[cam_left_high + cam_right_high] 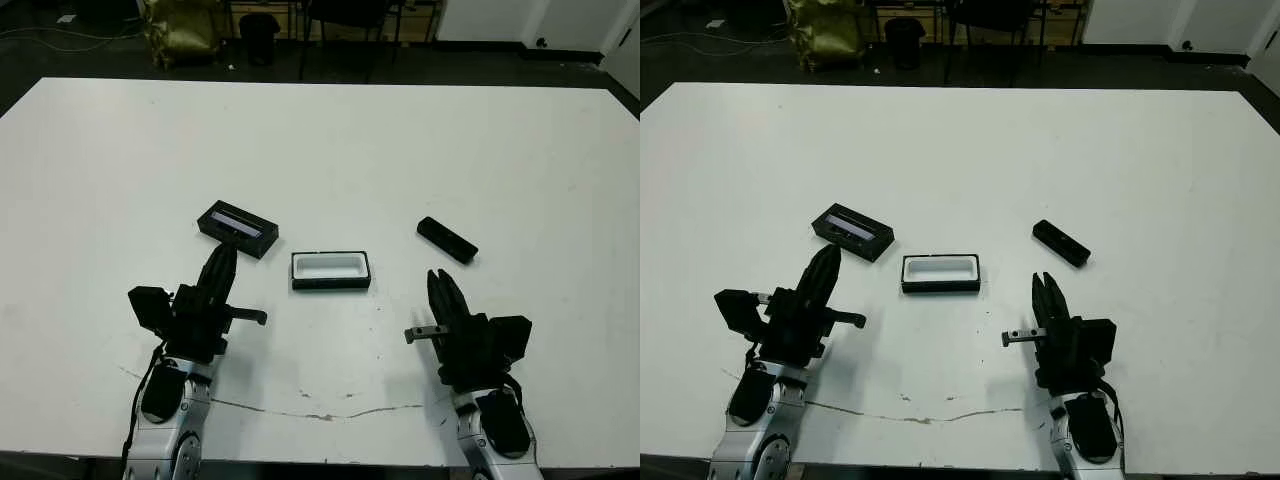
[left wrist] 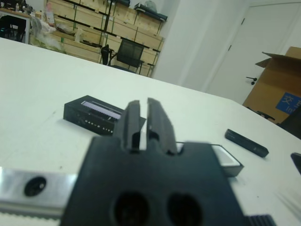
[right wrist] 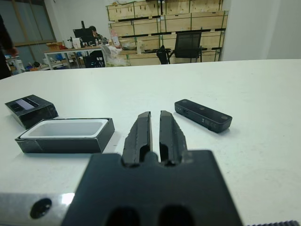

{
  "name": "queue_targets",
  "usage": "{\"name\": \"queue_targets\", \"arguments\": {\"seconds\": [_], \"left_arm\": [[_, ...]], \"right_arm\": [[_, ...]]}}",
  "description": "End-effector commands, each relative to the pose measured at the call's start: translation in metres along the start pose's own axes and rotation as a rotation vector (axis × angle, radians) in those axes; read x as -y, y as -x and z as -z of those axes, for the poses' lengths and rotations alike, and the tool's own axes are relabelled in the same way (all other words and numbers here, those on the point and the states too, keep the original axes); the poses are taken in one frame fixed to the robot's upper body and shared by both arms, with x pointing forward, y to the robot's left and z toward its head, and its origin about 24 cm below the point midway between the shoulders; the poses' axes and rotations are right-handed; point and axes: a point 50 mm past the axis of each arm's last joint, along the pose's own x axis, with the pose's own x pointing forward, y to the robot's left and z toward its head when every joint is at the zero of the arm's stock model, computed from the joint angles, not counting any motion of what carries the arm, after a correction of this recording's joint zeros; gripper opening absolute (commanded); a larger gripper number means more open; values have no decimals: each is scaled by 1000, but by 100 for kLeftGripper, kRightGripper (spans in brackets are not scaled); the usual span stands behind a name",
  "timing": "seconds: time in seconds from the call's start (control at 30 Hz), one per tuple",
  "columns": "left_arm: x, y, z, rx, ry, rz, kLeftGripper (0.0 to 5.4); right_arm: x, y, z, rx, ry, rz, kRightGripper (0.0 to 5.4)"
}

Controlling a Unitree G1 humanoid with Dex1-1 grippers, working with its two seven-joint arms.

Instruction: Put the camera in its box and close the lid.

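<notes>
Both pincers hover low above the white table (image 1: pixel 420 140), holding nothing. The left gripper (image 1: pixel 222 258) has its 2 fingers pinched narrow, tips just short of the lid (image 1: pixel 238 228), which lies strip-up. The right gripper (image 1: pixel 441 283) is also nearly closed, with the camera (image 1: pixel 446 240) lying just beyond it. The box (image 1: pixel 331 270) sits open between the 2 arms, its white lining bare.

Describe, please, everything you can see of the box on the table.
The box is a small black rectangular tray with a white lining and rounded inside corners. It lies flat, open and empty on the white table, between the lid and the camera, touching neither. No gripper touches it.
</notes>
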Motion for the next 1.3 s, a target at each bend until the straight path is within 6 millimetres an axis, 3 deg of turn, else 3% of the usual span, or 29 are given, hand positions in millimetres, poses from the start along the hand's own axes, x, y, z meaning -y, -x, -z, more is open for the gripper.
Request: {"name": "queue_targets", "arguments": {"seconds": [0.03,0.37,0.57,0.73,0.9,1.13,1.3], "left_arm": [[-2,2,4,-22,10,-1,1],[-1,1,4,-35,12,-2,1],[-2,0,6,-12,19,15,1],[-1,1,4,-33,2,-17,1],[-3,2,4,-13,5,-9,1],[-2,2,4,-8,-11,-11,0],[-2,3,4,-18,5,-17,0]], "right_arm": [[2,2,4,-27,1,12,0],[2,2,3,-24,3,9,0],[14,-1,-6,18,61,-10,0],[40,-14,-42,74,138,-53,0],[76,-40,-85,106,290,-121,0],[108,-76,-114,12,461,-180,121],[121,-96,-112,-75,506,-308,236]]}}
